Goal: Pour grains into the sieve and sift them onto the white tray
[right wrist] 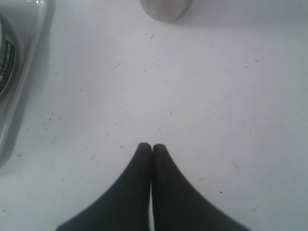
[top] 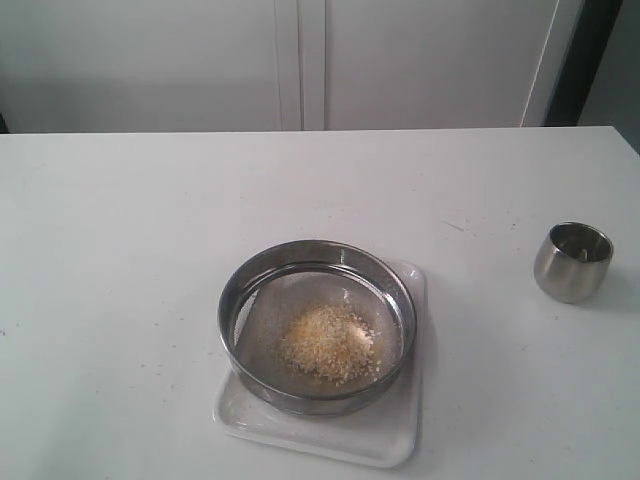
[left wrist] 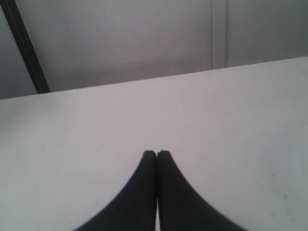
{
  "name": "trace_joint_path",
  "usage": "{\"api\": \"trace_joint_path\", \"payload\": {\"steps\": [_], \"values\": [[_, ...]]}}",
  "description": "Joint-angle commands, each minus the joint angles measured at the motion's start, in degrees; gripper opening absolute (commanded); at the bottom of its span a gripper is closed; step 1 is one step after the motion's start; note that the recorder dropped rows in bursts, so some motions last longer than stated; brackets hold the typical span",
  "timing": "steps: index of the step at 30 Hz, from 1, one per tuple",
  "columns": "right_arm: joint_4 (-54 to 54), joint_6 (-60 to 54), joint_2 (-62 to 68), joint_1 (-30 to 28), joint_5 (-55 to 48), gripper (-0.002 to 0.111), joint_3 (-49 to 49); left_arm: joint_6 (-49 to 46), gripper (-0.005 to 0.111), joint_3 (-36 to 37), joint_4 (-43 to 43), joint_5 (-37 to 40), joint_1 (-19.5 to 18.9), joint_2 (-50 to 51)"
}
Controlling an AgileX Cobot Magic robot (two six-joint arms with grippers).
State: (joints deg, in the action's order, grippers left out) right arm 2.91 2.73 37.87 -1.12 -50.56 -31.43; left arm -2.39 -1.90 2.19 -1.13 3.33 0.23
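My left gripper (left wrist: 157,153) and right gripper (right wrist: 152,146) are clenched, empty. Golden-and-pale grains (top: 328,345) heap in the wide steel mesh sieve (top: 228,318) on the glossy white rectangular tray (top: 385,440), near my right gripper. A small rounded steel cup (top: 570,270) stands ahead of it.

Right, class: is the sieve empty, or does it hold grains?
It holds grains: a golden-yellow heap lies on the mesh inside the sieve, which sits on the white tray.

The white counter (top: 120,300) carried the white tray (top: 385,435) and, well apart from it, a small steel cup (top: 572,262).
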Motion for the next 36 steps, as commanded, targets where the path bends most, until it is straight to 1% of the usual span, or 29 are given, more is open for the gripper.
{"api": "trace_joint_path", "payload": {"steps": [1, 17, 22, 24, 28, 31, 33, 36], "values": [[0.14, -0.43, -0.23, 0.07, 0.07, 0.0, -0.15, -0.21, 0.0, 0.26, 0.31, -1.9, 0.09, -0.23], [0.14, -0.43, -0.23, 0.07, 0.07, 0.0, -0.15, 0.05, 0.0, 0.26, 0.31, -2.3, 0.09, -0.23], [0.14, -0.43, -0.23, 0.07, 0.07, 0.0, -0.15, 0.05, 0.0, -1.59, 0.31, -1.44, 0.09, -0.23], [0.14, -0.43, -0.23, 0.07, 0.07, 0.0, -0.15, -0.45, 0.0, -3.29, 0.31, 0.52, 0.09, -0.23], [0.14, -0.43, -0.23, 0.07, 0.07, 0.0, -0.15, -0.67, 0.0, -8.0, 0.31, 7.02, 0.09, -0.23], [0.14, -0.43, -0.23, 0.07, 0.07, 0.0, -0.15, -0.67, 0.0, -10.93, 0.31, 7.68, 0.09, -0.23], [0.14, -0.43, -0.23, 0.07, 0.07, 0.0, -0.15, -0.67, 0.0, -12.89, 0.31, 9.94, 0.09, -0.23], [0.14, -0.43, -0.23, 0.07, 0.07, 0.0, -0.15, -0.67, 0.0, -18.39, 0.31, 17.23, 0.09, 1.65]]}}
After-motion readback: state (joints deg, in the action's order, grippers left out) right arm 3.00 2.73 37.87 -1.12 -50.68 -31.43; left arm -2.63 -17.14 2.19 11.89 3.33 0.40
